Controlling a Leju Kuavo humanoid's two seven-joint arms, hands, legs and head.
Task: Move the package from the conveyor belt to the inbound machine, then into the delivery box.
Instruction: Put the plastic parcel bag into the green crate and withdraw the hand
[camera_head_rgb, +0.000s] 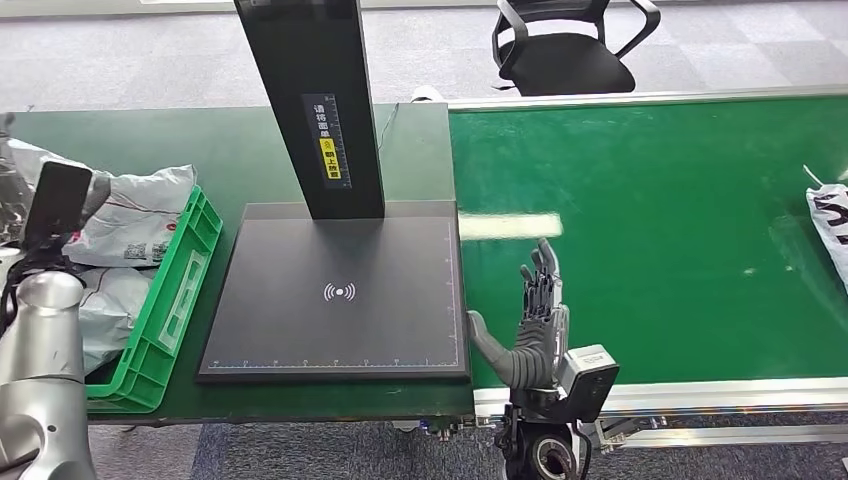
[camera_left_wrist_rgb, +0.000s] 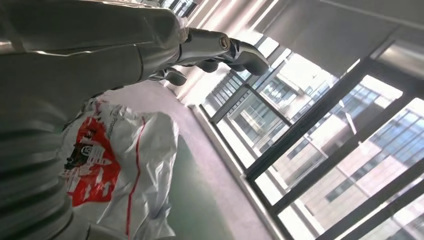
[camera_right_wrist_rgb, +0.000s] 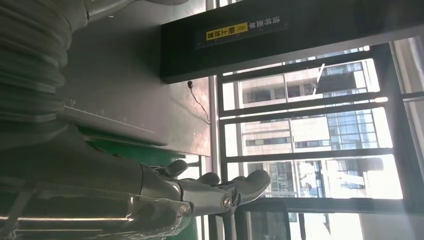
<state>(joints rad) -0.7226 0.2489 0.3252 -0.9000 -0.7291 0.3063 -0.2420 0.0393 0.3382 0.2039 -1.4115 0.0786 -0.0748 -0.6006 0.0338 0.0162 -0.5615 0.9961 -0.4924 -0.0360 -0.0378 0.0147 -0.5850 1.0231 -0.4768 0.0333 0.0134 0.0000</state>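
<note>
Package lies at three o'clock from my right hand (camera_head_rgb: 535, 325).
White printed plastic package (camera_head_rgb: 830, 222) lies lengthwise across the green conveyor belt (camera_head_rgb: 650, 240); right hand nearer, fingers apart, empty.

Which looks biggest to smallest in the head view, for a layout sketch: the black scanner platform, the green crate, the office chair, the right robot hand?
1. Black scanner platform.
2. Green crate, partly hidden by the left arm.
3. Office chair, cut by the frame and farther off, so unsure.
4. Right robot hand.
</note>
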